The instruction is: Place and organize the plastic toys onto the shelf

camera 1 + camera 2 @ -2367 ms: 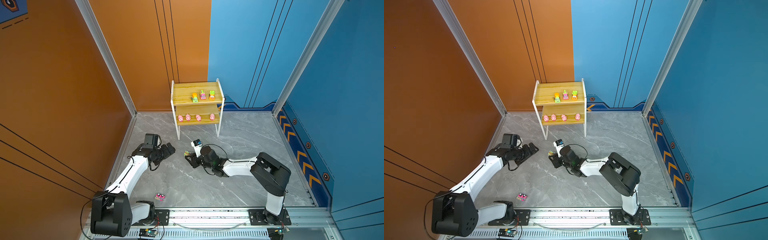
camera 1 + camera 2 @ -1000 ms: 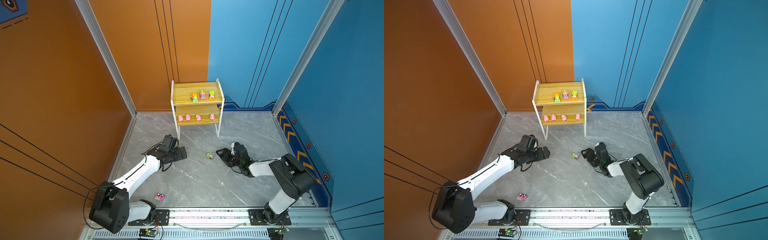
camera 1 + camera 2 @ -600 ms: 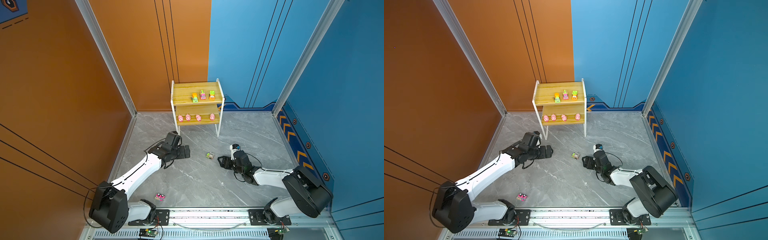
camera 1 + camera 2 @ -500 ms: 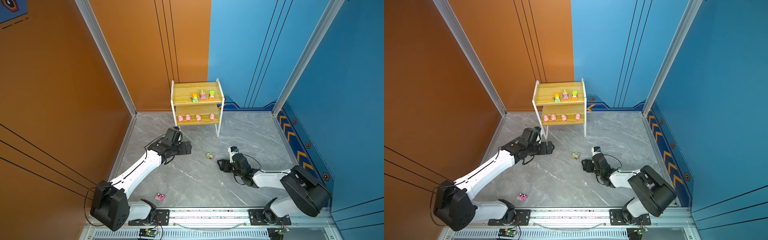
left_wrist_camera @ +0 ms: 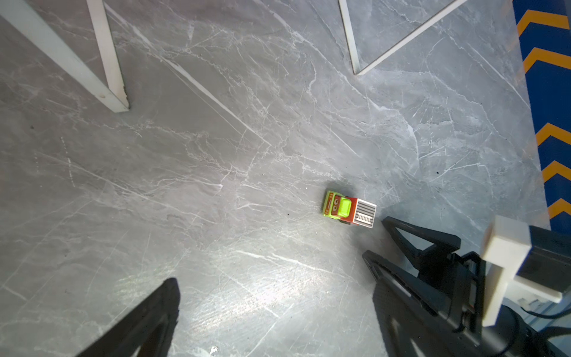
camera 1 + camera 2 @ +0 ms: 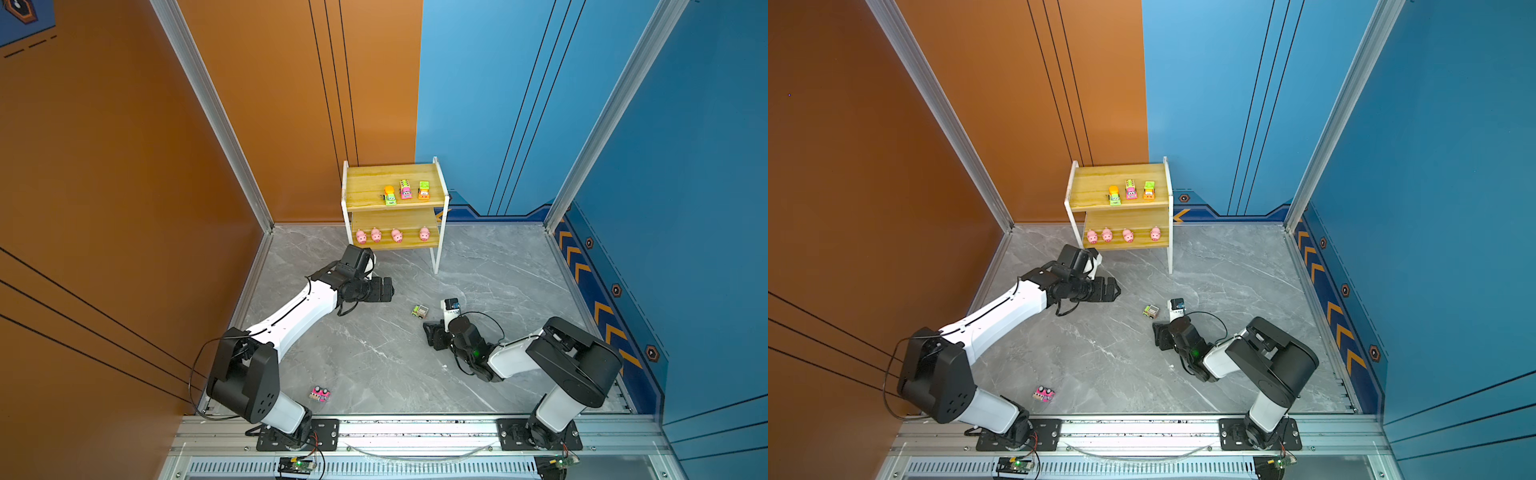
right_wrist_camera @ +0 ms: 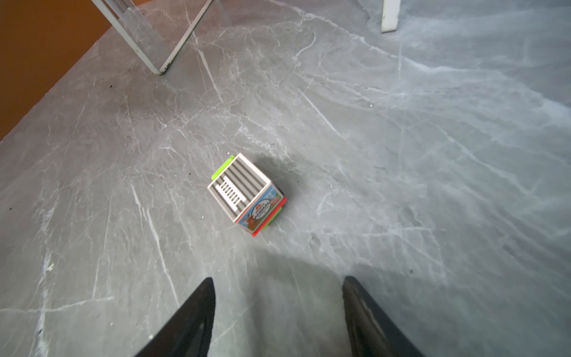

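Green truck (image 7: 246, 195) on floor (image 7: 401, 154), shelf legs (image 7: 390, 15) nearby

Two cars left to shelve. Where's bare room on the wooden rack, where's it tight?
Yellowish two-tier wooden shelf, top board: left half bare, from its white left edge to the leftmost orange-and-green toy car. Right half crowded: three toy cars side by side. Lower board: four round pink pigs line the front; one gap between the two rightmost pigs.

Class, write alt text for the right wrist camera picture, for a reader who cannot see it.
A toy truck with a green cab and grey striped box sits on the grey marbled floor, just ahead of the right gripper, whose black jaws stand apart and empty. White legs of the shelf show farther off.
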`<act>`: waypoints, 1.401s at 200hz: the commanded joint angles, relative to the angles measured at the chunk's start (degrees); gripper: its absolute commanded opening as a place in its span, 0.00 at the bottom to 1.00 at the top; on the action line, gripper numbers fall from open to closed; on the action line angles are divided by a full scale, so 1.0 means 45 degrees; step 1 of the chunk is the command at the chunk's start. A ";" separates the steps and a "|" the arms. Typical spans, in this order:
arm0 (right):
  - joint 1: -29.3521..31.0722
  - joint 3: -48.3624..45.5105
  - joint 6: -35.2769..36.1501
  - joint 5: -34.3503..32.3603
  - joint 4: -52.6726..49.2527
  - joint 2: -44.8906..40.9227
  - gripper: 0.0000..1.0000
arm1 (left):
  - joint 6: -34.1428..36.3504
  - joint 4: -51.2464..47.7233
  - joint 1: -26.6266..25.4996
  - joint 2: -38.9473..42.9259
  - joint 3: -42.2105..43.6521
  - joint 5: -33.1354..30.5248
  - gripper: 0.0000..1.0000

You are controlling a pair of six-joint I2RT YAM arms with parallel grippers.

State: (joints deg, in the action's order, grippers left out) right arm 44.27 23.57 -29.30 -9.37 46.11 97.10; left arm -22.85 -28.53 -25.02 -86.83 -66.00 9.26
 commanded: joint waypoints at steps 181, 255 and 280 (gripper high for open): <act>-0.3262 -0.0629 0.0200 0.1652 0.2858 0.0360 0.54 | 0.3934 0.5822 -0.4297 -0.1011 0.2525 -0.2784 1.00; -0.4855 -0.1766 0.0644 0.4607 0.5099 -0.0706 0.54 | 0.5536 1.2385 -0.4155 -0.3360 0.3714 -0.1702 0.97; -0.4978 -0.1884 0.0476 0.4805 0.5664 -0.0621 0.54 | 0.5374 1.3608 -0.3735 -0.3969 0.3930 -0.1360 0.95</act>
State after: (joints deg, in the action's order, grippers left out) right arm 22.57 16.10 -27.83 9.32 66.65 94.11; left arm -0.01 22.96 -43.86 -102.54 -49.76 0.69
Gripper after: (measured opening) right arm 0.535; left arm 0.957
